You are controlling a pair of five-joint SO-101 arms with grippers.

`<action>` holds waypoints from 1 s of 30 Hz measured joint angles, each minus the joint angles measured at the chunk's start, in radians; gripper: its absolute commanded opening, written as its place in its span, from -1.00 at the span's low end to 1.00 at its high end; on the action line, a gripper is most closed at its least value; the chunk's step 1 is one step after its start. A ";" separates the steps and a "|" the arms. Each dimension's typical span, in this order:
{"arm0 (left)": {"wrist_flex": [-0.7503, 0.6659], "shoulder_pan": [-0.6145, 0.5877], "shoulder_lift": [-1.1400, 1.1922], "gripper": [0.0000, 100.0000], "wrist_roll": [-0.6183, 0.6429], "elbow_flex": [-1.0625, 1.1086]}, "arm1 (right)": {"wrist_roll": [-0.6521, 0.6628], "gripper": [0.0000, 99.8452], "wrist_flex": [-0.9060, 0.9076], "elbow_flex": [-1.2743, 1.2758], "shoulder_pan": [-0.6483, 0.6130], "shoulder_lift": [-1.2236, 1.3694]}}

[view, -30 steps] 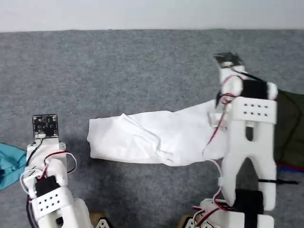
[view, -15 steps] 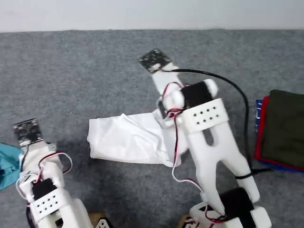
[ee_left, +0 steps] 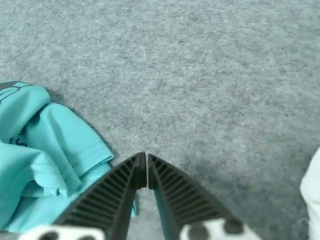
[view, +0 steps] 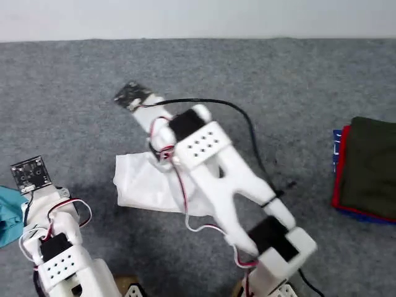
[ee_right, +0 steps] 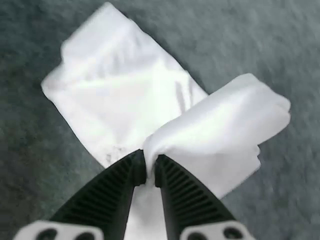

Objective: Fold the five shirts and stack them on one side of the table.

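The white shirt (view: 143,184) lies on the grey table (view: 260,74) as a rumpled, partly doubled oblong, its cloth plain and softly creased. In the right wrist view its flat part (ee_right: 120,100) spreads out with one lifted end curling over it in a thick, rounded fold. The right gripper (ee_right: 149,172) pinches that fold, its ridged fingers (ee_right: 117,187) closed on the cloth above the shirt's middle. The left gripper (ee_left: 147,172) hangs beside the white shirt, on the side away from the stack of folded shirts (view: 368,167), its tips pressed together on nothing, over bare table. A crumpled teal shirt (ee_left: 35,150) lies just beyond it, farther from the white shirt. The stack, dark green on top with red and blue edges beneath, sits well apart from the white shirt on the opposite side.

A second ago the white shirt stretched long, reaching nearly to the stack, with the right arm at that end. Since then the right arm has swung across, carrying the held end over the rest, so the shirt now covers about half that length. The left arm has barely shifted.
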 measured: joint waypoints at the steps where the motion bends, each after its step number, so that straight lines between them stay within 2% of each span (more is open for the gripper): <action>1: 0.000 0.000 0.000 -0.97 0.000 0.000 | -0.002 -0.98 0.000 -0.035 -0.014 0.034; 11: 0.000 0.012 0.000 -0.97 0.000 0.000 | -0.044 -0.97 0.000 -0.293 -0.107 0.269; 13: 0.000 0.037 0.000 -0.97 0.000 0.000 | -0.044 -0.87 0.000 -0.302 -0.129 0.292; 16: 0.000 0.044 0.000 -0.97 0.000 0.000 | -0.048 -0.56 0.014 -0.302 -0.158 0.308; 18: 0.000 0.044 0.000 -0.97 0.000 0.000 | -0.048 -0.45 0.034 -0.304 -0.175 0.308; 23: 0.000 0.051 0.000 -0.97 0.000 0.000 | -0.051 -0.56 0.101 -0.304 -0.184 0.281; 28: 0.000 0.049 0.000 -0.97 0.000 0.000 | -0.032 -0.95 0.181 -0.304 -0.121 0.195; 30: 0.000 0.049 0.000 -0.97 0.000 0.000 | 0.015 -0.96 0.222 -0.304 -0.078 0.190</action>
